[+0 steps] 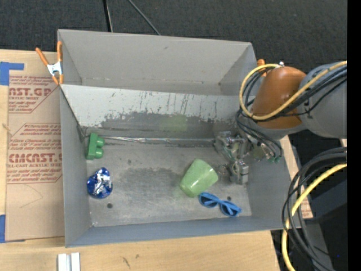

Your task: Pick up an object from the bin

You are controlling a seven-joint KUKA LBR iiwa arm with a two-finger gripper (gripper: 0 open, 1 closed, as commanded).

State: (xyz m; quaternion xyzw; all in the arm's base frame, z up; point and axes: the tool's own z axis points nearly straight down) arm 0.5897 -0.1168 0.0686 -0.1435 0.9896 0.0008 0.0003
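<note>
1. Grey metal bin: floor scuffed and scratched, with streaked wear along the foot of the back wall.
2. Dark carpet beyond the bin, a black cable trailing across it.
3. Gripper low at the bin's right side, just right of a pale green cup lying on its side. Grip state: empty.
4. Blue sunglasses near the front wall, just beside the cup.
5. Green block and blue-and-white ball far left, well apart from the gripper.
</note>
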